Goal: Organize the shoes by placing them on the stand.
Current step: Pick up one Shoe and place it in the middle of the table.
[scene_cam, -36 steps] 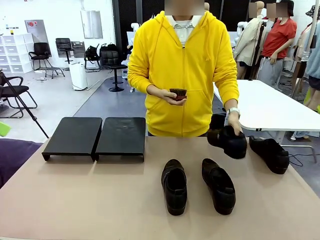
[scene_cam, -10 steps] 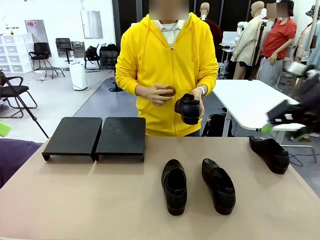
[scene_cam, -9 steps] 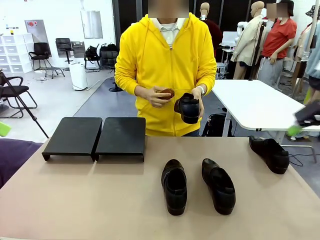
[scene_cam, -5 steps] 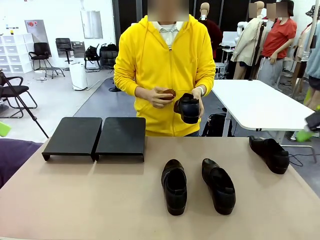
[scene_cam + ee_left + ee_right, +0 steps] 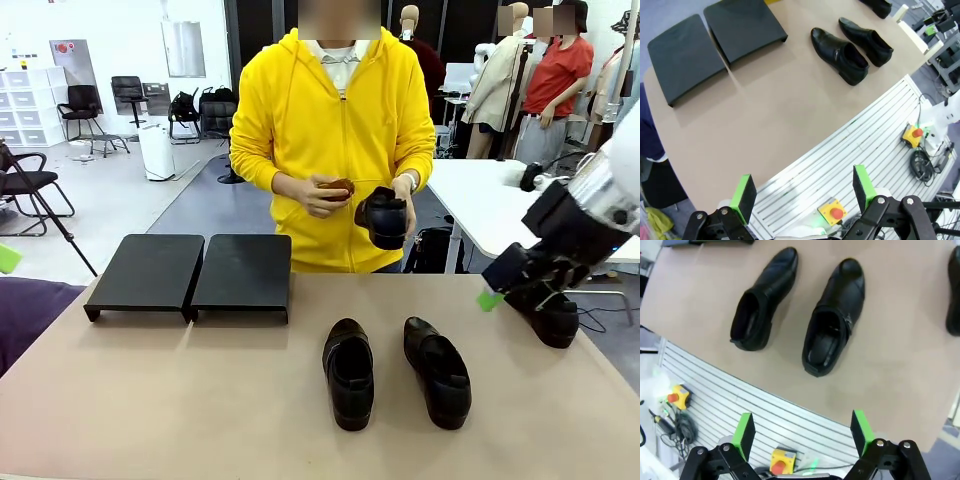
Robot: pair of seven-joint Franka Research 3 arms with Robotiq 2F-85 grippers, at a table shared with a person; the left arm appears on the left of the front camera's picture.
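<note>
The desk point(image 5: 200, 400) carries the two bare black stands point(image 5: 190, 272) at its far left. Two shoes point(image 5: 349, 372) lie side by side mid-desk, long axes running toward the person; a third shoe point(image 5: 555, 320) lies slantwise at the far right; a fourth shoe point(image 5: 385, 215) sits in the person's hand point(image 5: 407, 190). My right gripper point(image 5: 804, 432), spread and empty, hangs near that third shoe, well apart from the stands; my left gripper point(image 5: 802, 192) is spread too.
</note>
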